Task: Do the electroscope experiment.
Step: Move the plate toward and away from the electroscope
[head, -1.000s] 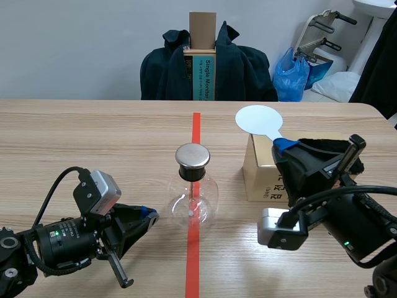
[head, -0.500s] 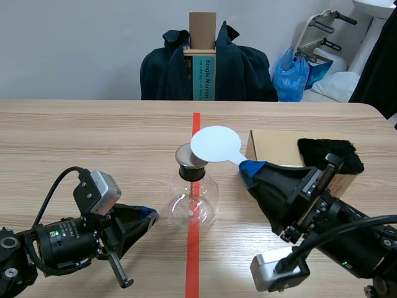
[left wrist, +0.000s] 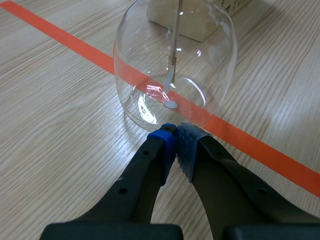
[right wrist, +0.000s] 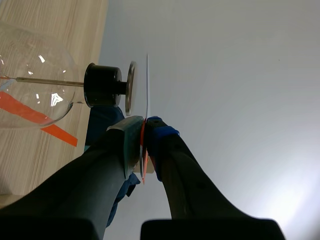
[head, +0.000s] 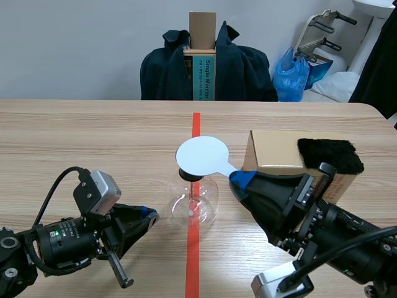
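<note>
Disc held over electroscope point(head: 193, 202) cap

The electroscope stands on the red tape line point(head: 196, 124) at mid-table. The white disc point(head: 201, 156) hangs level just over its metal cap point(right wrist: 131, 87), and the right wrist view shows a thin gap between them. The right gripper point(head: 239, 179) is clamped on the disc's handle. The left gripper point(left wrist: 176, 137) has its fingers closed together on nothing, tips just beside the glass base. A box point(head: 276, 155) topped with black fur point(head: 330, 155) sits near, on the right arm's side. Judged progress: the approach is done, while contact and the leaf reading are left; leaf deflection cannot be told
</note>
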`<action>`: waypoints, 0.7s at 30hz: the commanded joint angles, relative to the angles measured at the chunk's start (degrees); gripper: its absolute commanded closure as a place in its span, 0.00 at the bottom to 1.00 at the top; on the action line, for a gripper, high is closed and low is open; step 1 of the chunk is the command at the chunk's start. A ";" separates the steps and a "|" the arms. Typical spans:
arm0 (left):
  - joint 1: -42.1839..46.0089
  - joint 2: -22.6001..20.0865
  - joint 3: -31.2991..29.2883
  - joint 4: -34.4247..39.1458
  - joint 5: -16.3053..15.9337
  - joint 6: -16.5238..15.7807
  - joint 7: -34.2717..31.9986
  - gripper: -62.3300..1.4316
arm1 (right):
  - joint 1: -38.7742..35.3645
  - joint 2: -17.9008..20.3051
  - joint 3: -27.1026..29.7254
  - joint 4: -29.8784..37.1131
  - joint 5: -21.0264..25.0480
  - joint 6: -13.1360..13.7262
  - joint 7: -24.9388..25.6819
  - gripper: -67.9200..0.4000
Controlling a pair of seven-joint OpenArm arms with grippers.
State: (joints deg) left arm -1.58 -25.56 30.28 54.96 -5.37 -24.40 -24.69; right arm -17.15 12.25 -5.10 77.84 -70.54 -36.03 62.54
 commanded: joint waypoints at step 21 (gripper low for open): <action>-0.02 0.13 -0.57 1.11 -0.55 -0.15 -0.79 0.93 | 0.81 0.90 0.28 1.49 0.63 -0.39 -14.99 0.98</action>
State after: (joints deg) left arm -1.58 -25.56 30.28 54.96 -5.37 -24.40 -24.69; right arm -17.15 12.25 -5.10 77.84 -70.52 -35.99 47.97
